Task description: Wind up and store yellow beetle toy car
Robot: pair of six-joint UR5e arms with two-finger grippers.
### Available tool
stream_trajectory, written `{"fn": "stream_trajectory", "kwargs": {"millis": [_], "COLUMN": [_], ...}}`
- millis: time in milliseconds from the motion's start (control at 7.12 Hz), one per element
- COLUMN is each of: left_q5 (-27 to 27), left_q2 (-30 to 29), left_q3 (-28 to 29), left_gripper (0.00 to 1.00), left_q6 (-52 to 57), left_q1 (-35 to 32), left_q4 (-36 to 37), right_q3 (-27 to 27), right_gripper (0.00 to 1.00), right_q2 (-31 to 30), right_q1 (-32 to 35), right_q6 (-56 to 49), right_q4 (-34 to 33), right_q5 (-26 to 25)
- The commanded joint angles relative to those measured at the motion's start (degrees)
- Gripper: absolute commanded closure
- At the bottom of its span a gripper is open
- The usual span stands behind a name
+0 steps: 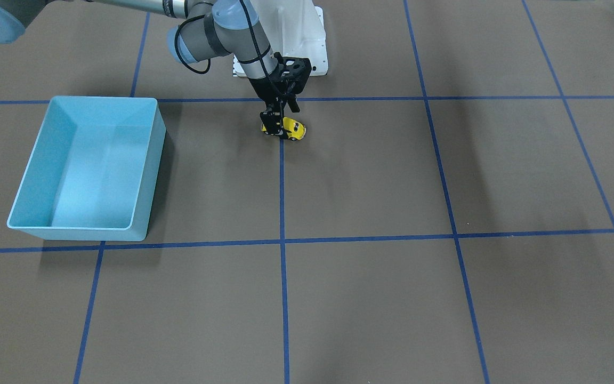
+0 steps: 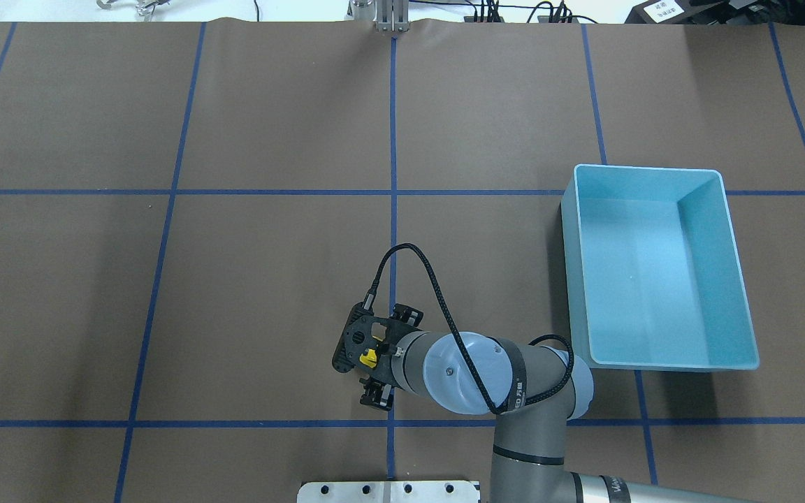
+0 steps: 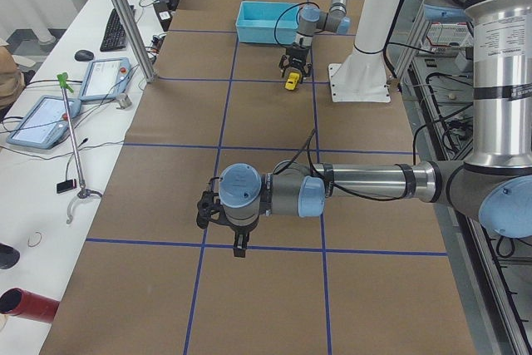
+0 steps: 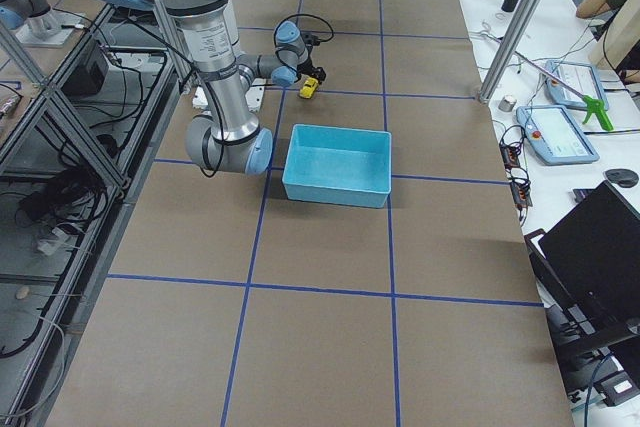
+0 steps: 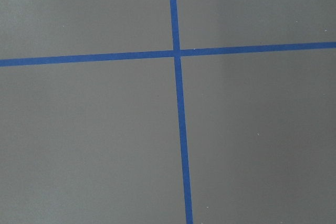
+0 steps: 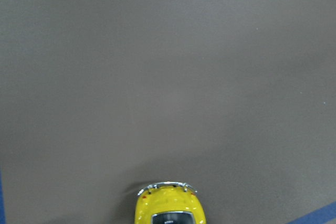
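Note:
The yellow beetle toy car [image 1: 292, 129] stands on its wheels on the brown table, close in front of the robot's base. My right gripper [image 1: 280, 120] points down over one end of the car, fingers spread wide, open. From overhead only a bit of the car [image 2: 368, 358] shows under the right gripper [image 2: 383, 356]. The right wrist view shows one end of the car [image 6: 169, 205] at its bottom edge, and no fingers. My left gripper [image 3: 237, 239] hangs over bare table far from the car, and it is wide open.
A light-blue bin [image 1: 150, 160] stands on the robot's right side of the table, also seen from overhead [image 2: 570, 265]. Blue tape lines cross the table. The white robot base plate [image 1: 307, 48] is just behind the car.

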Motion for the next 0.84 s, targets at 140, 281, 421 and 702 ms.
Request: {"fn": "stream_trajectory", "kwargs": {"millis": [140,281,421,702], "left_q5": [0.00,0.00,0.00,0.00], "left_q2": [0.00,0.00,0.00,-0.09], "left_q3": [0.02,-0.07,-0.07,-0.07], "left_gripper": [0.00,0.00,0.00,0.00], "left_q6": [0.00,0.00,0.00,0.00], "left_q1": [0.00,0.00,0.00,0.00], "left_q4": [0.00,0.00,0.00,0.00], "right_q3": [0.23,0.58,1.46,6.71], "right_gripper": [0.93,1.00,1.00,1.00], "right_q2": [-0.75,-1.10,-1.19,-0.67], "right_q1": [-0.53,-0.53,-0.61,0.08], "right_q6": [0.05,0.49,1.45,1.63], "right_q4": [0.52,0.52,0.44,-2.53], "right_q5": [-1.49,-1.50,-1.41,-0.36]}}
